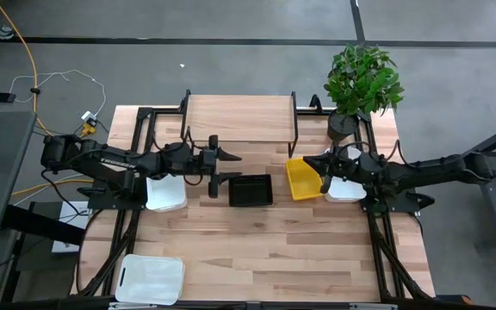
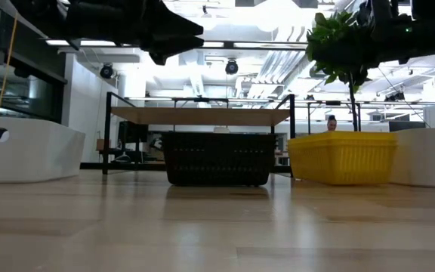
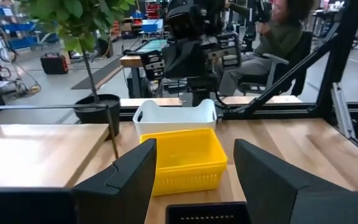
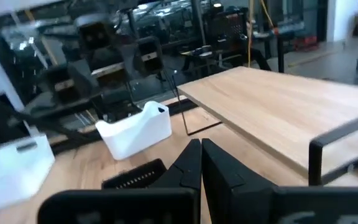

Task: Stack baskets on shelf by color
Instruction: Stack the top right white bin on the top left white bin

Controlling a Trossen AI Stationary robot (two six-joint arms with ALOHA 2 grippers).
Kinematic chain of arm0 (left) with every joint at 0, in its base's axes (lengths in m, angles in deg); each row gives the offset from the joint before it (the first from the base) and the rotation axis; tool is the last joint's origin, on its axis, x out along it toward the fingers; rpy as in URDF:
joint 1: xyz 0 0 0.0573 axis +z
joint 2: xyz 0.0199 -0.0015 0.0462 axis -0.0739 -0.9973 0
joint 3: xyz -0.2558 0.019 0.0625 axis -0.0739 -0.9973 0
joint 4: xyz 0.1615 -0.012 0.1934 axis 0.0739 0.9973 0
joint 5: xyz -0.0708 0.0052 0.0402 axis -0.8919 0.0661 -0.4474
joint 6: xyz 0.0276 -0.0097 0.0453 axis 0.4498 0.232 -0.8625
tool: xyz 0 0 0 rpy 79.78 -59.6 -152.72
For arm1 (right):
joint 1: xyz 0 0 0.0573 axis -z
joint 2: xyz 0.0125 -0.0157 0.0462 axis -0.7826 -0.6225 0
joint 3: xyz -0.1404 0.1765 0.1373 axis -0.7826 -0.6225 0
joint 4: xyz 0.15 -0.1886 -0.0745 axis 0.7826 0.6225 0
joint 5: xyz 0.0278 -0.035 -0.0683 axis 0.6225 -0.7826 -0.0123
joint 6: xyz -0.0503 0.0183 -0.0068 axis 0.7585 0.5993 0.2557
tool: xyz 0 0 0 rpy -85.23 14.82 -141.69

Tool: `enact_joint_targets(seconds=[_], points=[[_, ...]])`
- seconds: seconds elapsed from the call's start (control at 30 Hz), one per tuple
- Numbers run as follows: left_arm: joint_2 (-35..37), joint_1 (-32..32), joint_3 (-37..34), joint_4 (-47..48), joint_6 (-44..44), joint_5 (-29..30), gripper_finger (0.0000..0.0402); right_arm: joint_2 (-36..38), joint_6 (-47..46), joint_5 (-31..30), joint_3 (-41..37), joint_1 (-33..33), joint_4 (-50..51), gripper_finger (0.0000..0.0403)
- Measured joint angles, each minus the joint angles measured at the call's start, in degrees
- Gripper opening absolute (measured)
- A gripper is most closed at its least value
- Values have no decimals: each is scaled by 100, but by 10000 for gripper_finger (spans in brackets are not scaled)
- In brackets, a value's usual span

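Note:
The shelf (image 1: 239, 116) stands at the table's far middle with its wooden top bare. In front of it a black basket (image 1: 251, 190) and a yellow basket (image 1: 302, 178) rest on the table. One white basket (image 1: 166, 191) sits under my left arm and another (image 1: 344, 187) under my right arm. My left gripper (image 1: 227, 169) hangs open and level just left of the black basket, above it, with nothing between its fingers (image 3: 135, 180). My right gripper (image 1: 308, 160) is shut and level above the yellow basket's far end; its own view shows the closed tips (image 4: 201, 165).
A third white basket (image 1: 151, 278) lies at the table's near left corner. A potted plant (image 1: 362, 82) stands at the far right beside the shelf. Bare tabletop stretches across the near half. A person sits beyond the table's right side (image 3: 278, 37).

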Motion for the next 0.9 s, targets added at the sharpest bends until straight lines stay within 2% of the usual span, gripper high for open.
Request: enact_joint_targets(seconds=[0.1, 0.2, 0.33, 0.5, 0.67, 0.9], points=[[0, -73, 0, 28, -39, -4, 202, 15, -598, -111, 214, 0, 704, 4], [0, -108, 0, 28, -192, -3, 202, -51, -1245, -456, 818, -2, 2521, 23], [0, -108, 0, 26, -280, -2, 202, -374, -2154, -1043, 1728, -40, 4914, 69], [-1, -108, 0, 24, -288, -2, 202, -1010, -3462, -1209, 2361, -93, 6914, 134], [-2, -108, 0, 26, -277, -2, 202, -1620, -4475, -1262, 2487, -92, 7737, 174], [-2, -110, 2, 26, -135, -14, 202, -2280, -5101, -1328, 2491, -92, 7759, 179]])
